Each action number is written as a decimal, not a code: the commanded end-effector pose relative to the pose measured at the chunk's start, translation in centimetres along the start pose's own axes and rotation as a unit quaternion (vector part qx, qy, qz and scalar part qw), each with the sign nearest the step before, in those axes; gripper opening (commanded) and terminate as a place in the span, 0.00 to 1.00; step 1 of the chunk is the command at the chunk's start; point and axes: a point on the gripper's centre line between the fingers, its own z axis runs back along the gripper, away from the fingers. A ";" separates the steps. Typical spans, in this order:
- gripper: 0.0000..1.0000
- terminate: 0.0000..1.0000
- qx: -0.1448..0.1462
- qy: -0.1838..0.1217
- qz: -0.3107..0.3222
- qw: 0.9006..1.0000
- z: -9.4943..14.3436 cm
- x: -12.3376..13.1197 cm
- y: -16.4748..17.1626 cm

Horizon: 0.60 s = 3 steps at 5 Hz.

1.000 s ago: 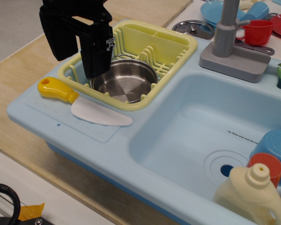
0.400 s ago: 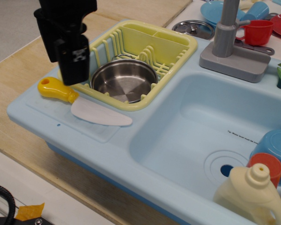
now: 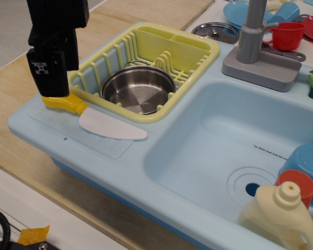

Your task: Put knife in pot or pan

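The knife lies flat on the light blue drainboard at the front left, white blade pointing right, yellow handle to the left. The steel pot stands upright and empty in the yellow dish rack just behind the knife. My black gripper hangs straight down over the far left end of the knife handle and hides the end with the hole. Its fingers look spread apart, one in front of the handle and one behind. The handle still rests on the drainboard.
The blue sink basin lies to the right, with a cream bottle, a blue bowl and a red cup in its right corner. A grey faucet, a steel lid and a red mug stand at the back.
My gripper has moved left from above the pot and rack, and down, to the end of the knife handle. The knife and pot have not moved.
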 end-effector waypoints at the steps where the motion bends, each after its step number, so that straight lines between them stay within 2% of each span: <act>1: 1.00 0.00 0.029 -0.010 -0.020 0.999 -0.2 -0.5 0.6; 3: 1.00 0.00 0.026 -0.025 -0.014 0.999 -1.4 -0.9 -0.2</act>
